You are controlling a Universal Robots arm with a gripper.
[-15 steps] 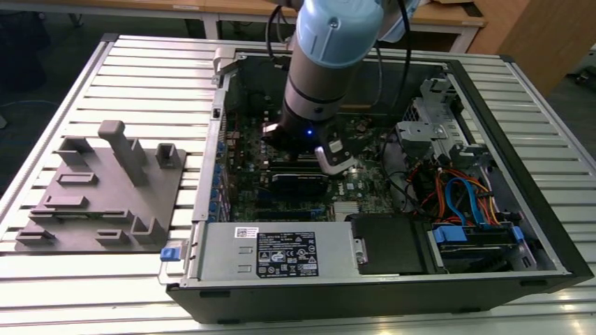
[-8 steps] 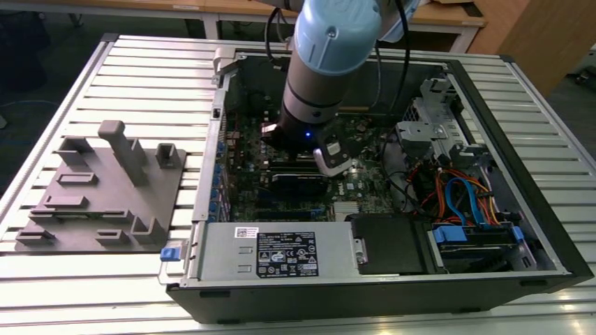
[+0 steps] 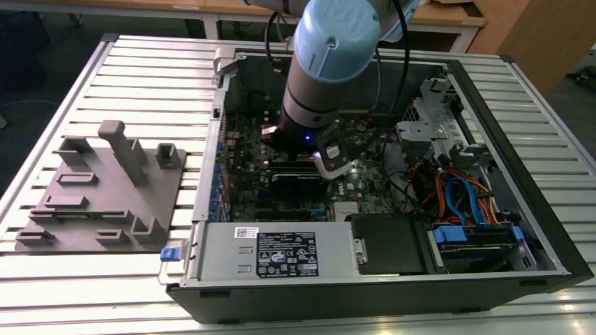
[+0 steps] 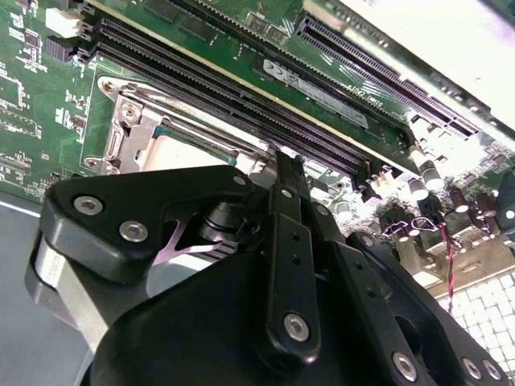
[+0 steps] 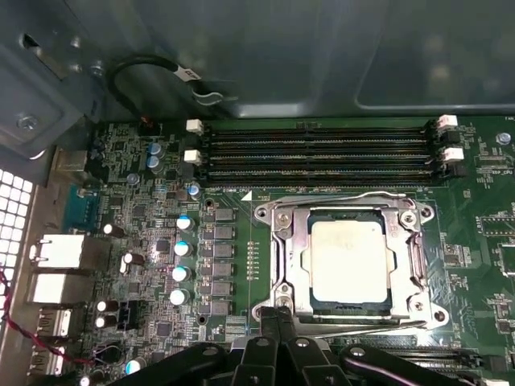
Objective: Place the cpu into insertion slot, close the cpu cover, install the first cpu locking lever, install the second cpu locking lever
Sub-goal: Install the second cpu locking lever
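Gripper (image 5: 282, 315) low over motherboard (image 5: 145, 241), fingertips drawn together, nothing visibly clamped between them, tips at near edge of insertion slot (image 5: 422, 261). Cpu (image 5: 348, 261) seated flat in slot, silvery top showing through window of cpu cover (image 5: 291, 253), which lies down over it. Thin wire lever (image 5: 354, 197) runs along far side of cover. Beyond: long black memory slots (image 5: 318, 149). Exterior view: arm (image 3: 326, 63) reaches down into open computer case (image 3: 521, 125); grey fixture plate (image 3: 102, 188) on slatted table (image 3: 139, 70) to exterior view's left.
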